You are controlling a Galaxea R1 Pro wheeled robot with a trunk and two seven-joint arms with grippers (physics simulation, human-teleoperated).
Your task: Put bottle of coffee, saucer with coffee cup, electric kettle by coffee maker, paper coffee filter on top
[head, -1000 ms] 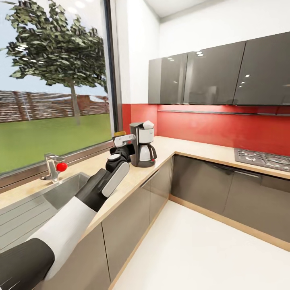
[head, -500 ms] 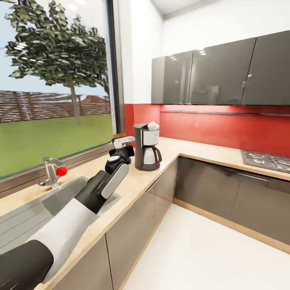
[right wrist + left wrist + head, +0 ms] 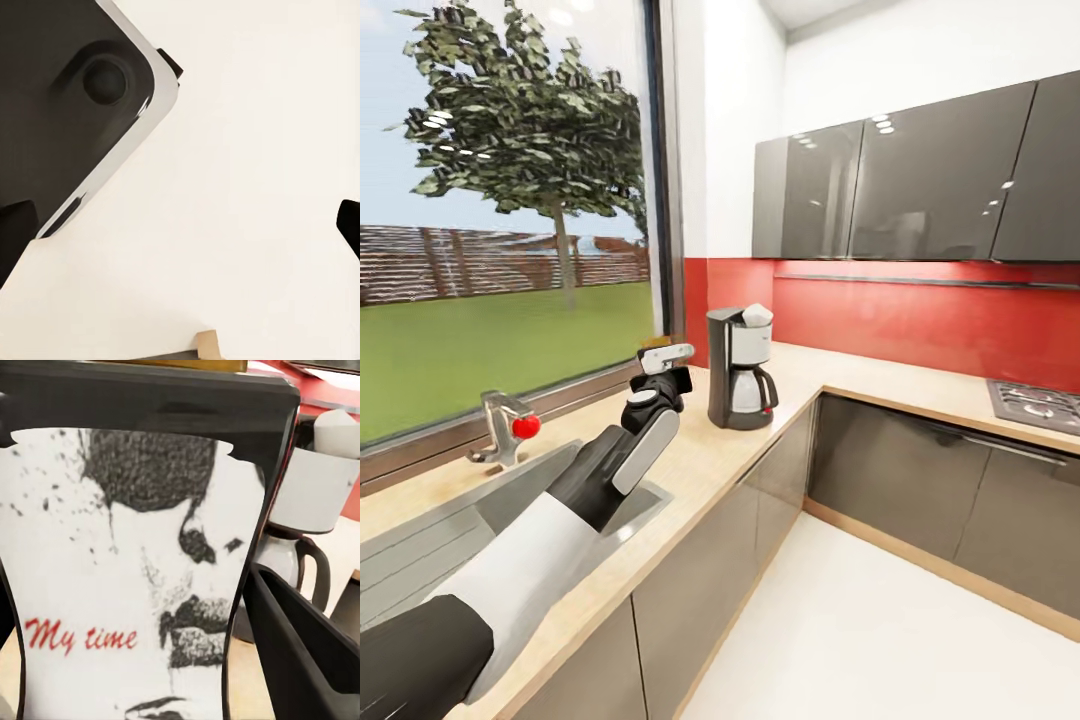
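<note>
My left gripper (image 3: 666, 366) is shut on the bottle of coffee (image 3: 658, 342), held above the countertop (image 3: 705, 455) just left of the coffee maker (image 3: 741, 368). Only the yellow lid peeks over the hand in the head view. The left wrist view has the pale "My time" label (image 3: 135, 570) up close, one dark finger (image 3: 300, 649) beside it and the coffee maker (image 3: 311, 502) behind. The paper coffee filter (image 3: 757, 315) sits on top of the machine. My right gripper (image 3: 180, 229) is open over pale floor, holding nothing.
A steel sink (image 3: 490, 510) with a red-knobbed faucet (image 3: 512, 430) lies under my left arm by the window. The counter turns a corner toward a gas hob (image 3: 1040, 400). Grey wall cabinets (image 3: 920, 175) hang above a red backsplash. The robot's dark base (image 3: 67, 97) is beside the right gripper.
The whole picture has slid rightward, so the camera has moved. My left gripper keeps its hold on the bottle, and the coffee maker now appears slightly farther from it.
</note>
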